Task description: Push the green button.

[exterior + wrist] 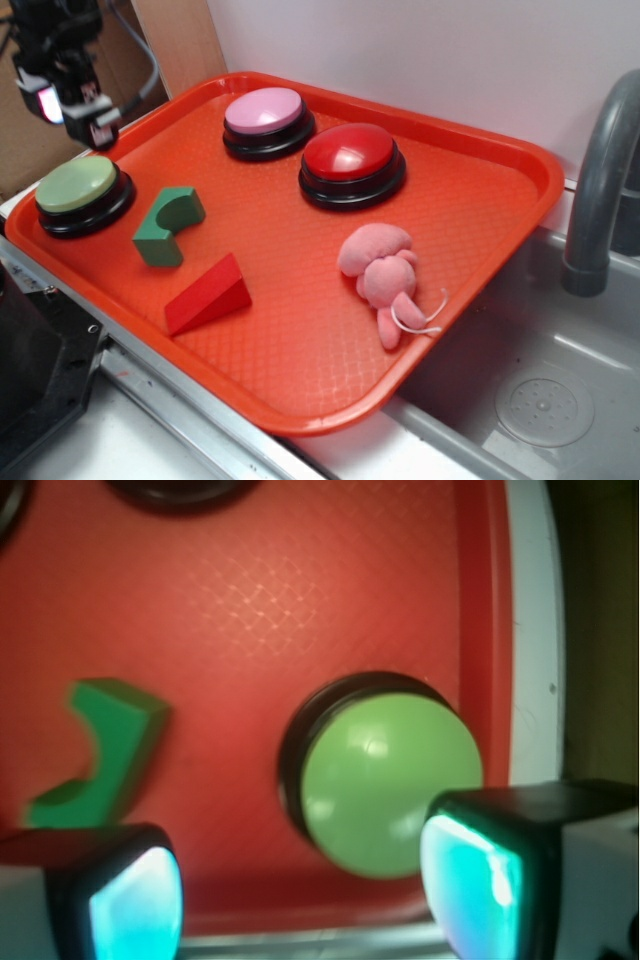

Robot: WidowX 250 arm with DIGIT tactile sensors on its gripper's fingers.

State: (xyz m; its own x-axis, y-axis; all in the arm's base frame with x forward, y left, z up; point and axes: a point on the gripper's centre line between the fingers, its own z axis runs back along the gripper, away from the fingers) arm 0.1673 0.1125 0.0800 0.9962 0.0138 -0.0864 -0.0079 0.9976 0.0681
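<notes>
The green button point(77, 187), a pale olive dome on a black round base, sits at the left corner of the orange tray point(480, 190). In the wrist view it lies right of the middle point(390, 780). My gripper point(72, 105) hangs above and behind the button, near the tray's left rim, not touching it. In the wrist view the gripper point(305, 895) is open and empty. Its right finger pad point(470, 890) overlaps the button's lower right edge, and the left pad point(135, 905) is over bare tray.
A dark green notched block point(167, 226) lies beside the green button; a red wedge point(207, 295) lies nearer. A pink button point(267, 118), a red button point(351, 163) and a pink plush toy point(385, 273) share the tray. A sink point(545, 400) and faucet point(600, 180) are right.
</notes>
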